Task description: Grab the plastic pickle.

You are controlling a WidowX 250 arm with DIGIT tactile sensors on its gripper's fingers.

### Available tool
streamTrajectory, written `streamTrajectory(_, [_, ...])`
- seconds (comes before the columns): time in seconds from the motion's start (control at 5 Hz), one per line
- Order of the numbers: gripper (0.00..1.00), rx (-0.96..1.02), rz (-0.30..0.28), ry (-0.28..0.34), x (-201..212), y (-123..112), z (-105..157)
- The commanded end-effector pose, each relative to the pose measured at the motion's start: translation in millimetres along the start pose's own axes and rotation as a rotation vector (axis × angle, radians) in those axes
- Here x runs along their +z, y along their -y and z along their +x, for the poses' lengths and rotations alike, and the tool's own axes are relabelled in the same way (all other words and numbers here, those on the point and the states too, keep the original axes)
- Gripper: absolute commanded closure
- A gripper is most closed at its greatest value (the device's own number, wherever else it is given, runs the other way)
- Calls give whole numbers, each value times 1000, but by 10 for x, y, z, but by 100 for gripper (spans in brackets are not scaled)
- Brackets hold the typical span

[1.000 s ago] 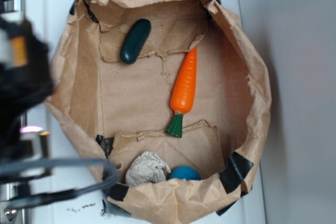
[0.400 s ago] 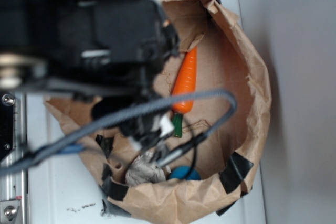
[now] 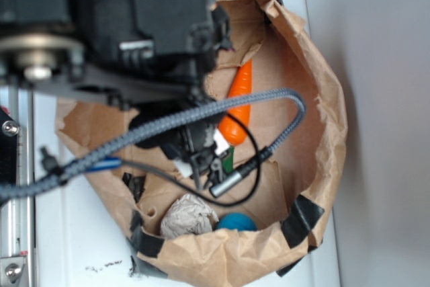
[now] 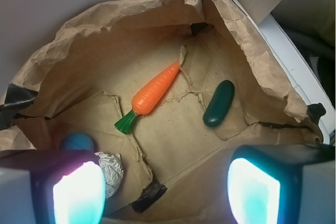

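Note:
In the wrist view the plastic pickle (image 4: 219, 103), dark green and oblong, lies on the floor of the brown paper bag (image 4: 105, 30), right of the orange carrot (image 4: 155, 88). My gripper (image 4: 165, 192) hangs above the bag's near side, well short of the pickle. It is open, with only bag paper between its two glowing fingertips (image 4: 79, 192). In the exterior view my arm (image 3: 134, 25) covers the bag's upper left and hides the pickle. Only part of the carrot (image 3: 240, 92) shows there.
A blue ball (image 4: 77, 141) and a crumpled white paper wad (image 4: 111, 163) sit in the bag's near-left corner; the exterior view shows the same ball (image 3: 236, 222) and wad (image 3: 187, 216). Tall crumpled bag walls (image 3: 322, 119) ring everything. Cables (image 3: 269, 99) loop over the bag.
My arm has swung in from the left edge to over the bag and now covers the pickle in the exterior view. The toys have not moved.

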State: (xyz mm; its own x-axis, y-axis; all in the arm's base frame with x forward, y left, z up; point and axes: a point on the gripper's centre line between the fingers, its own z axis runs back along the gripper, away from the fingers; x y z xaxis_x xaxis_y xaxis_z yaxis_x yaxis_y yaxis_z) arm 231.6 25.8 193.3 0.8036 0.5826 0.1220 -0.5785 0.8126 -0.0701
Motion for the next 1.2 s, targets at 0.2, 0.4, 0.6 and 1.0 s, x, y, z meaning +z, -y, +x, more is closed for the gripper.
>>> streamTrajectory(0.2, [0,47,-39,22,-158,-164,57])
streamTrajectory(0.4, [0,89,-41,71,-300,-244,70])
streamTrajectory(0.6, [0,142,-65,105,-522,-328,170])
streamTrajectory(1.0, [0,163,34,85,-917,-248,337])
